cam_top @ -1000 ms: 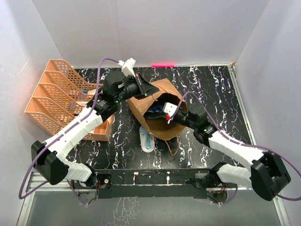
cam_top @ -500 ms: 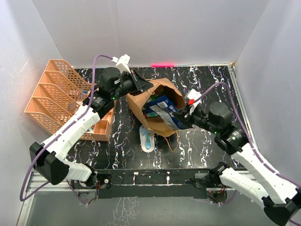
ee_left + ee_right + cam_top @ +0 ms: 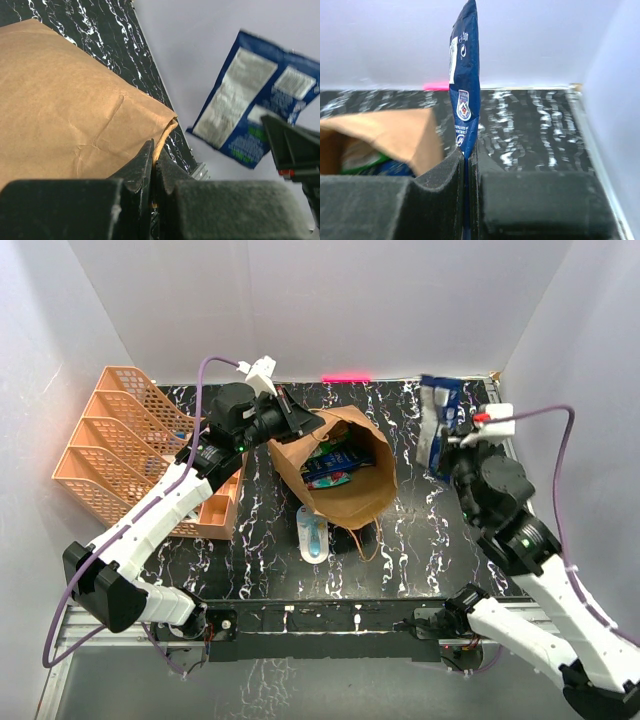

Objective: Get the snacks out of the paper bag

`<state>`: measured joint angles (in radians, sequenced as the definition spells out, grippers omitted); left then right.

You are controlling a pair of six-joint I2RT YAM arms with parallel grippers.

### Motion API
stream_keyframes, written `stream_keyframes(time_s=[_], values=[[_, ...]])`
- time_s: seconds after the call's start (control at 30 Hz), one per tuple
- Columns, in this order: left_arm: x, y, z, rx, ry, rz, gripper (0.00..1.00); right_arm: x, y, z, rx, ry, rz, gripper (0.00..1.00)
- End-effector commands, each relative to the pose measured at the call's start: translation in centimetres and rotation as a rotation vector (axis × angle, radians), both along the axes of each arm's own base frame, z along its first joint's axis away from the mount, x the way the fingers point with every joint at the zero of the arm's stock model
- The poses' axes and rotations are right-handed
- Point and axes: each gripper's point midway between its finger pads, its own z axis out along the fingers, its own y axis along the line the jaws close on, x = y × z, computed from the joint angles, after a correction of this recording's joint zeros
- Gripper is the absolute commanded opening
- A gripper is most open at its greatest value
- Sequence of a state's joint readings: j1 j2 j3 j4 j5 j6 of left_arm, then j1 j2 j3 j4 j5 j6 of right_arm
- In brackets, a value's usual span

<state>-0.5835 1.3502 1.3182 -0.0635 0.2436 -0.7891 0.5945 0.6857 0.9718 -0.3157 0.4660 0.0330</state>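
The brown paper bag (image 3: pixel 350 495) lies on the table with its mouth open; blue and green snack packets (image 3: pixel 330 466) show inside. My left gripper (image 3: pixel 305 424) is shut on one of the bag's loop handles at the upper left of the mouth. My right gripper (image 3: pixel 447 452) is shut on a dark blue snack packet (image 3: pixel 438 420) and holds it up in the air at the right, well clear of the bag. The packet stands edge-on between the fingers in the right wrist view (image 3: pixel 465 85) and shows flat in the left wrist view (image 3: pixel 250 120).
An orange mesh tray rack (image 3: pixel 120 445) stands at the left. A white and light-blue oblong item (image 3: pixel 312 532) lies just in front of the bag. The bag's other loop handle (image 3: pixel 370 545) lies on the table. White walls enclose the back and sides.
My right gripper pulled the dark blue packet out of the bag's mouth and lifted it up and to the right. My left gripper stayed shut on the bag's handle.
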Motion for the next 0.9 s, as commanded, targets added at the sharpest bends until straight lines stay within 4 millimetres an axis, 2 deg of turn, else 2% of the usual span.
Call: stream_keyframes(time_s=[0.0, 0.07, 0.17, 0.23, 0.47, 0.57, 0.67, 0.77, 0.87], values=[[-1.0, 1.0, 2.4, -0.028, -0.048, 0.003, 0.0, 3.3, -5.6, 1.7, -0.09, -0.012, -0.457, 0.08], [-1.2, 1.1, 2.6, -0.027, -0.052, 0.0, 0.0, 5.4, -5.4, 0.4, -0.193, 0.044, -0.489, 0.08], [-1.5, 1.3, 2.4, -0.024, -0.047, -0.001, 0.0, 9.0, -5.6, -1.8, -0.212, 0.118, -0.454, 0.08], [-1.7, 1.3, 2.4, -0.035, -0.045, 0.0, 0.0, 11.6, -6.4, -4.4, -0.21, 0.201, -0.456, 0.08], [-2.1, 1.1, 2.5, -0.046, -0.039, -0.022, 0.0, 18.3, -6.6, -10.9, -0.053, 0.406, -0.2, 0.08], [-2.1, 1.1, 2.5, -0.04, -0.038, -0.022, 0.0, 20.7, -6.4, -13.9, -0.004, 0.509, -0.099, 0.08], [-2.3, 1.2, 2.5, -0.041, -0.039, -0.025, 0.0, 22.5, -3.8, -15.5, 0.086, 0.566, 0.087, 0.08], [-2.4, 1.2, 2.5, -0.045, -0.04, -0.025, 0.0, 24.0, -2.5, -17.7, 0.205, 0.611, 0.259, 0.08], [-2.3, 1.2, 2.7, -0.042, -0.043, -0.025, 0.0, 25.9, -3.5, -20.9, 0.229, 0.681, 0.272, 0.08]])
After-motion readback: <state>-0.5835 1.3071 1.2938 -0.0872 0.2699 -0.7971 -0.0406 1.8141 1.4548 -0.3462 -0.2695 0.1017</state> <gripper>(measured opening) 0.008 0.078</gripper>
